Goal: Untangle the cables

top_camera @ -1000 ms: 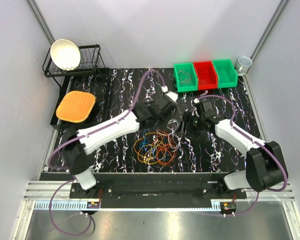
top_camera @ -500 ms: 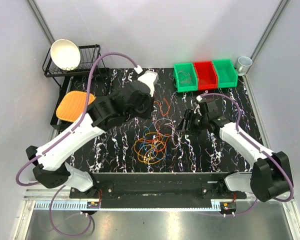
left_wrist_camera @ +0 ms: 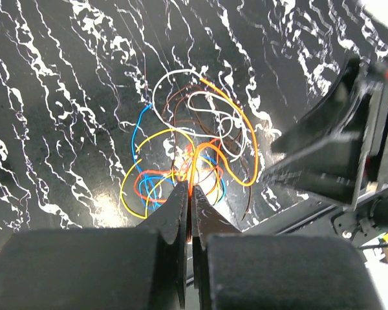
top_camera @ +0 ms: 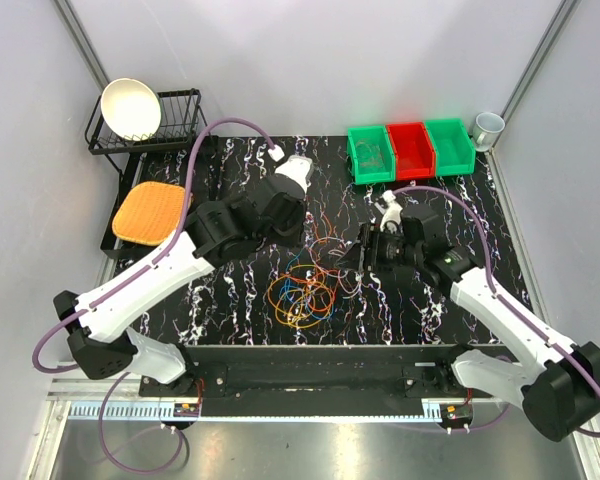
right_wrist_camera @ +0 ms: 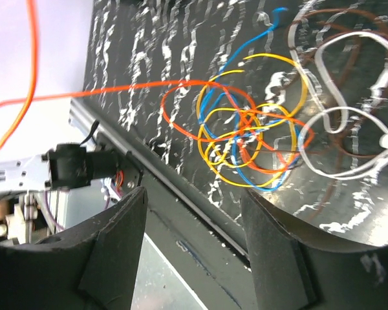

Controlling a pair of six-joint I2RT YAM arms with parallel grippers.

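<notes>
The cables [top_camera: 305, 290] lie in a tangle at the front middle of the black marbled table: orange, yellow, blue, white and brown loops. My left gripper [top_camera: 302, 222] is raised behind the tangle. In the left wrist view it [left_wrist_camera: 191, 191] is shut on an orange cable [left_wrist_camera: 196, 169] that runs down to the tangle [left_wrist_camera: 187, 145]. My right gripper [top_camera: 365, 256] is just right of the tangle, open and empty. In the right wrist view its fingers [right_wrist_camera: 193, 201] stand wide apart above the loops [right_wrist_camera: 252, 132], and the taut orange cable [right_wrist_camera: 116, 90] stretches off to the left.
A dish rack [top_camera: 175, 125] with a white bowl [top_camera: 131, 108] and an orange pad [top_camera: 152, 212] are at the back left. Green and red bins [top_camera: 410, 148] and a mug [top_camera: 487, 127] stand at the back right. A metal rail [top_camera: 310, 385] runs along the front edge.
My left arm has lifted away from the tangle toward the back left, drawing the orange cable up. My right gripper has moved left and nearer, closer to the tangle.
</notes>
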